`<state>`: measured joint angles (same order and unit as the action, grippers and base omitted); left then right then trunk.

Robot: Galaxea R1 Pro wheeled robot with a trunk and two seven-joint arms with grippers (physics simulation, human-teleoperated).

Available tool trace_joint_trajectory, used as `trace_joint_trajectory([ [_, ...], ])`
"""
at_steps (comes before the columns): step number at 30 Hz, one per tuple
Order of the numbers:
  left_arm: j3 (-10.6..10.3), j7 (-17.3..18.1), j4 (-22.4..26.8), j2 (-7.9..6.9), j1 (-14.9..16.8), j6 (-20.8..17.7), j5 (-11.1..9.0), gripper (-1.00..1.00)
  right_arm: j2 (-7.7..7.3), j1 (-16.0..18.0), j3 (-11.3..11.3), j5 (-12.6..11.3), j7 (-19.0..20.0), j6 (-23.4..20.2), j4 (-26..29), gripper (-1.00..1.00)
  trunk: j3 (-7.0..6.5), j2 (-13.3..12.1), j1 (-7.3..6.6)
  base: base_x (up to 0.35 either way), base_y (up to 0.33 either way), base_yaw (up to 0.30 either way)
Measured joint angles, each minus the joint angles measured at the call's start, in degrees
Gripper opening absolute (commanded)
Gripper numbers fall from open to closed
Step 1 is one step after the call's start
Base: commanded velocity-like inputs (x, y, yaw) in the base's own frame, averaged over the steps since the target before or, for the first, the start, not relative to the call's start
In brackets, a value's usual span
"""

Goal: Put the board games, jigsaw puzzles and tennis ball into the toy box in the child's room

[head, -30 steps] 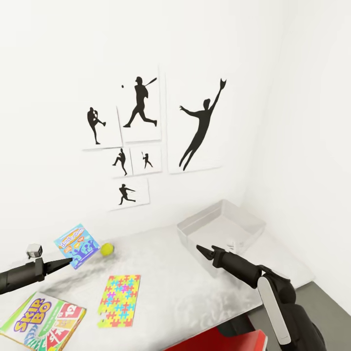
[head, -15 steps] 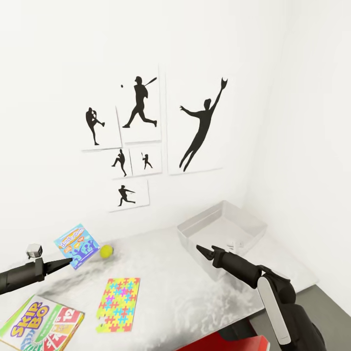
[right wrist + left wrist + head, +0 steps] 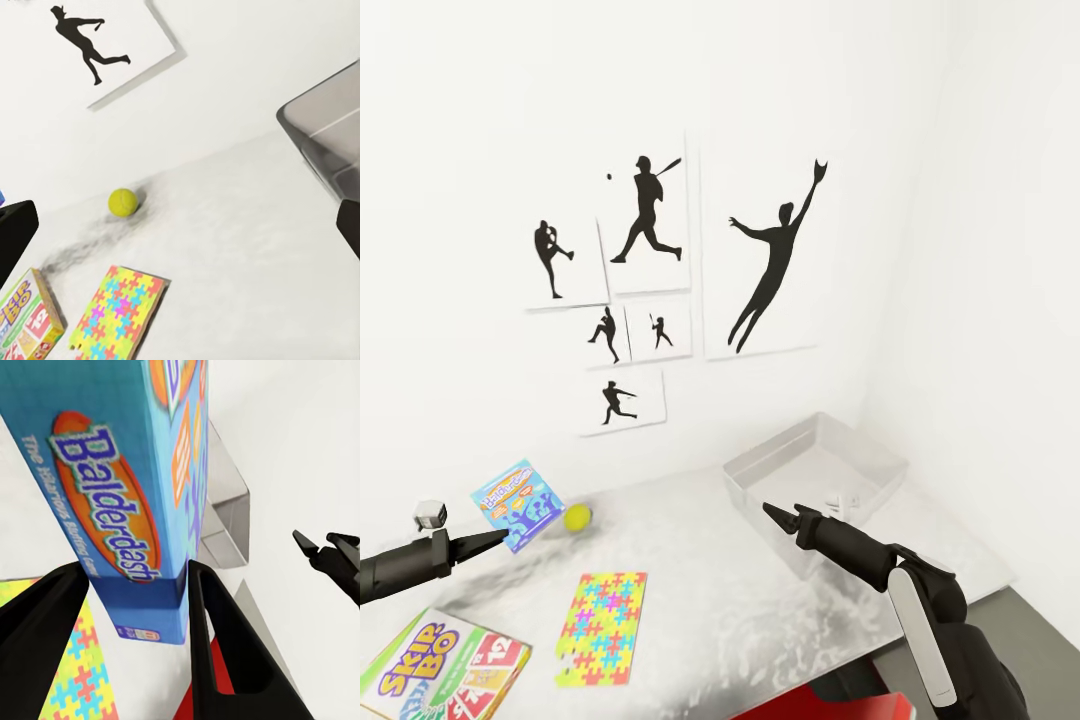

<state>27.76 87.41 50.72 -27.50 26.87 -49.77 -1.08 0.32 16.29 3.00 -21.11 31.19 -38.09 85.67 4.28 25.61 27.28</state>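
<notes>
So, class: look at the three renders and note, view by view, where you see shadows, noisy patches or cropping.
Head view: the table top is grainy and mottled, with a dark smudgy shadow beside the tennis ball. Left wrist view: the Balderdash box is cropped by the frame, lettering slightly soft. Right wrist view: a speckled shadow trails from the ball, and the jigsaw puzzle runs off the edge.

White walls (image 3: 460, 120) meet in a corner, with black baseball player pictures (image 3: 765, 255) above the pale bench (image 3: 730, 600).
</notes>
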Motion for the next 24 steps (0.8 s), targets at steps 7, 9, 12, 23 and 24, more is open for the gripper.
trace_joint_trajectory([
  [7,0.01,0.0,0.0,0.0,0.02,0.0,0.0,-1.0,-0.01,0.0,-0.02,-0.06,0.04,0.0,0.0,1.0,0.0,0.0,0.0,0.05,-0.014,0.0],
  [9,0.01,0.0,0.0,0.0,0.01,0.0,0.0,-1.0,-0.01,0.0,-0.03,-0.08,0.06,0.0,0.03,1.0,0.0,0.0,0.01,0.01,-0.002,0.0],
  [12,0.04,-0.05,0.0,0.0,0.03,0.0,0.0,-1.0,0.0,0.0,-0.03,-0.08,0.07,0.0,0.07,1.0,0.0,0.0,0.0,0.051,-0.001,0.0],
  [23,0.0,0.0,0.0,0.0,0.01,0.0,0.0,-1.0,-0.06,0.0,0.05,-0.08,0.09,-0.02,0.09,1.0,0.0,0.0,0.01,0.005,0.0,0.0],
  [24,0.0,0.02,0.0,0.0,0.02,0.0,-0.01,-1.0,-0.07,0.0,0.05,-0.08,0.11,-0.03,0.09,1.0,0.0,0.0,0.01,0.0,0.0,0.0],
])
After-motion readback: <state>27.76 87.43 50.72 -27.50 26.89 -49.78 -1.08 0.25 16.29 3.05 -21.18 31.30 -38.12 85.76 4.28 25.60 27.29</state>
